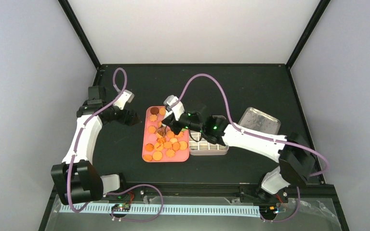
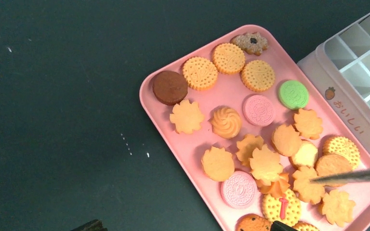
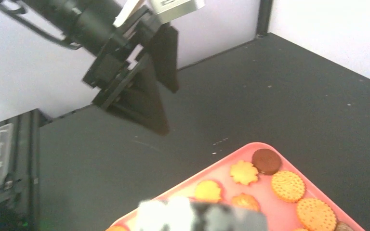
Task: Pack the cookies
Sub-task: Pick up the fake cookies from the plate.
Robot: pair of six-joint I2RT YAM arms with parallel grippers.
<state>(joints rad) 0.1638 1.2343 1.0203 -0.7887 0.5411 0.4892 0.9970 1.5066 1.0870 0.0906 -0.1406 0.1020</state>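
Pink tray [image 1: 146,139], seen from above, lies under the right fingers [image 1: 176,126] and just beside the left fingers [image 1: 130,117], which hang over the black tabletop [image 1: 125,159] off the tray's edge. The cookies [image 1: 166,144] crowd the tray. A white compartment box [image 1: 208,149] touches the tray on the side away from the left fingers. The cells that show look empty, though the right arm hides some. A clear container [image 1: 259,120] sits well beyond it. How wide the right fingers stand cannot be told here.

In the left wrist view, the left fingers [image 2: 90,225] show only as two dark tips at the bottom, far apart, with nothing between them. Ahead of them the cookies [image 2: 265,163] lie loose on the tray [image 2: 200,144], mostly orange, a few pink, one green and one dark brown. The compartment box [image 2: 347,110] beyond has bare cells. A metal tongs [image 2: 356,175] tip reaches in from the right over the cookies. Whether it touches one is unclear.

In the right wrist view, its own fingers are a blur at the bottom, so I cannot tell their grip. Opposite, the left fingers [image 3: 144,101] are spread wide and empty. Below them are the cookies [image 3: 289,185] on the tray [image 3: 221,166].

Packing looks barely begun. No cookie shows in any cell, so nearly all remain to be moved.
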